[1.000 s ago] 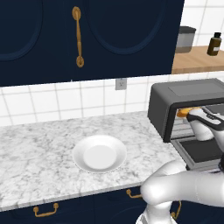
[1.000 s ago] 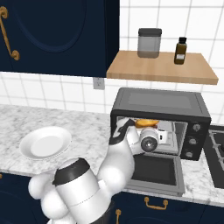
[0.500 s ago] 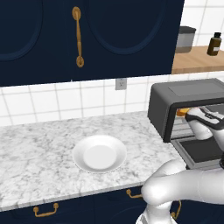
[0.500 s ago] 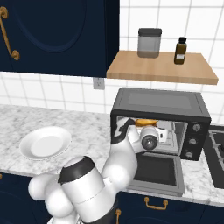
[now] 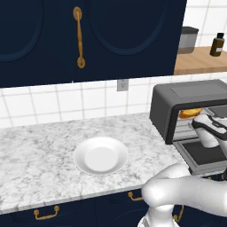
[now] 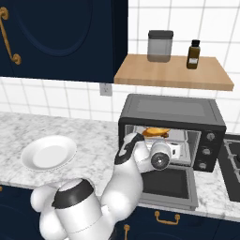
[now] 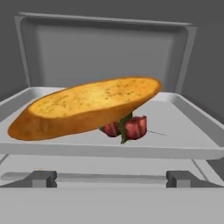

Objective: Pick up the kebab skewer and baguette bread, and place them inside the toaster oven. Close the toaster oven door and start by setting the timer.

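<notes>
The golden baguette bread (image 7: 87,107) lies on the grey tray inside the toaster oven (image 6: 168,108), one end propped over the kebab skewer (image 7: 130,127) with its dark red chunks. From the base views the bread (image 6: 156,131) (image 5: 190,113) shows as an orange patch in the oven's opening. The toaster oven door (image 6: 169,185) hangs fully open, flat in front of the oven. My gripper (image 6: 174,150) (image 5: 216,125) is open and holds nothing. It hovers over the door just outside the opening, pointing at the food.
A white plate (image 5: 101,155) (image 6: 48,153) sits bare on the marble counter left of the oven. The oven's knobs (image 6: 208,151) are on its right front. Above it, a wooden shelf (image 6: 173,72) carries a canister and a bottle. A stove lies at the right.
My arm's elbow has shifted a little and the hand has eased slightly back from the opening. Bread, skewer and door have not moved.
</notes>
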